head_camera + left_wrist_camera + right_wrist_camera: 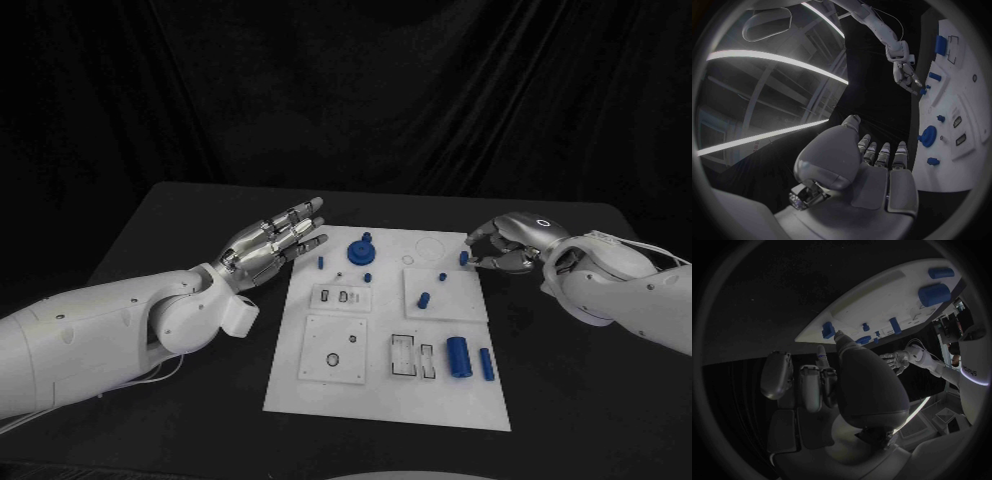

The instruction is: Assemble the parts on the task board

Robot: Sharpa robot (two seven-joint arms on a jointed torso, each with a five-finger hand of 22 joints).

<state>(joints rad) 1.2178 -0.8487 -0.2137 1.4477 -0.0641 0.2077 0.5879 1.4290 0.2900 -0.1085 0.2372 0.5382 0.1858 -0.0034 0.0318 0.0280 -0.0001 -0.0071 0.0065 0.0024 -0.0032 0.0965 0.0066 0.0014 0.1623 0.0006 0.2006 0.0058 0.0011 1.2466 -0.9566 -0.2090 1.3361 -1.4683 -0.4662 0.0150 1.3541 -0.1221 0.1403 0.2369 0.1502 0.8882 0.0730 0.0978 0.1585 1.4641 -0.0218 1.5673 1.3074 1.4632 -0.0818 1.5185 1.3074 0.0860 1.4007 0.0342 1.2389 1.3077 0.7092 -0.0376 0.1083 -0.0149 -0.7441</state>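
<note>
The flat white rectangular task board [387,400] lies in the middle of the black tabletop [173,215], its long side running from near to far. The robot's left hand [274,243], silver and many-fingered, hovers just off the board's far left edge with its fingers stretched out and apart, holding nothing.

The right hand [500,248] sits at the board's far right edge with its fingers curled in. A small blue peg [463,257] shows at its fingertips, right at the board's rim; the thumb tip reaches to this peg in the right wrist view, but I cannot tell whether the hand actually pinches it.

On the board, a round blue knob with a stem [362,247] stands at the far end, left of centre. A large blue cylinder [457,356] lies on its side near the right front, with a thinner blue bar [486,364] just beside it on the right. Another short blue pin [424,298] stands on the raised white plate between them and the right hand.
</note>
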